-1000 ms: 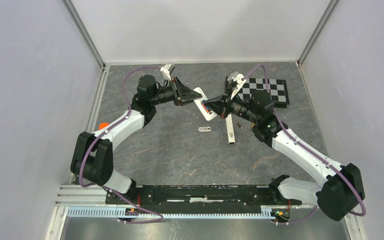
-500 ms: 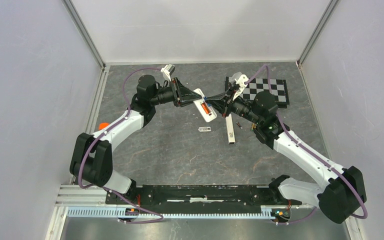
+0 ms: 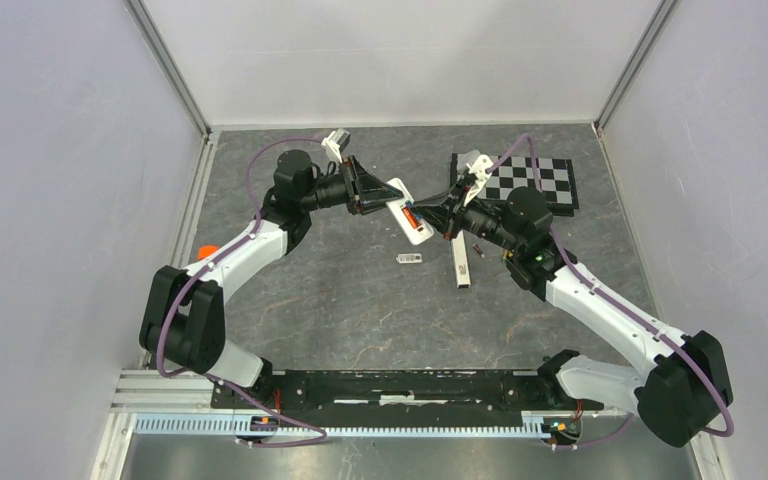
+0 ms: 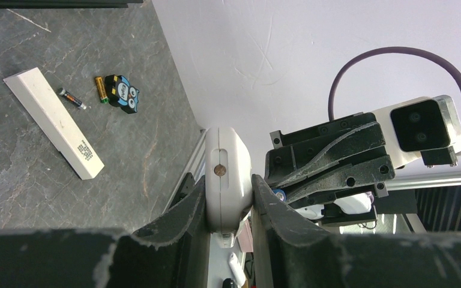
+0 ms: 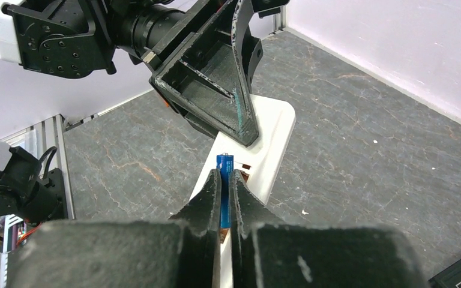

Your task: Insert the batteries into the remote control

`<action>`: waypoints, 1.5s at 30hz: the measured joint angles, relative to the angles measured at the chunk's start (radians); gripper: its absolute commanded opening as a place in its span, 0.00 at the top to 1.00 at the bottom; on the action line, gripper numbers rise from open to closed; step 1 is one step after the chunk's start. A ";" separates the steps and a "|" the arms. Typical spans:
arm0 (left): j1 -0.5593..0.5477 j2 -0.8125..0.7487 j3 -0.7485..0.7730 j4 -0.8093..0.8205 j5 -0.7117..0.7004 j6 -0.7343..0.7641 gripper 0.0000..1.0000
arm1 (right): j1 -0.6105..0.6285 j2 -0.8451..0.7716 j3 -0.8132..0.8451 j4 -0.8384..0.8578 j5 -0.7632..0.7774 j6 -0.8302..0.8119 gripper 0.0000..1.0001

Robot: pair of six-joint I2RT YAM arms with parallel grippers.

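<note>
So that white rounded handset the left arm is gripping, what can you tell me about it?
The white, rounded-rectangle plastic remote control appears to be held in the air at a slant, with one end clamped in the black left gripper. Its back faces up and shows an open battery recess with an orange battery already lying in it. A small brown round mark sits on its side edge. The right gripper holds a blue cylindrical battery at the recess; I cannot tell whether the two touch.

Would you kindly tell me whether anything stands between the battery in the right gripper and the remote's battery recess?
Nothing visible does. The battery, shut in the right gripper, hangs just over the recess of the remote control. The left gripper clamps the remote farther along, beyond the battery's tip, not across its path.
</note>
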 measured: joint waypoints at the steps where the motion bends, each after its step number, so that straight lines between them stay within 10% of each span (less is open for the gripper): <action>1: 0.000 0.000 0.000 -0.001 0.000 -0.002 0.98 | 0.000 0.001 -0.002 0.000 -0.002 0.000 0.94; 22: 0.004 0.000 0.004 -0.004 -0.019 -0.032 0.98 | 0.013 0.015 -0.013 0.018 0.059 0.048 0.82; 27: 0.004 0.000 0.006 -0.004 -0.023 -0.031 0.98 | 0.013 -0.017 -0.031 0.018 0.067 0.090 0.68; 35: 0.004 0.000 0.008 -0.007 -0.054 0.001 0.98 | 0.013 -0.084 0.035 -0.021 0.134 0.180 0.18; 45: 0.004 0.000 -0.015 0.077 -0.148 0.050 0.98 | 0.005 0.043 0.155 -0.255 0.328 0.493 0.08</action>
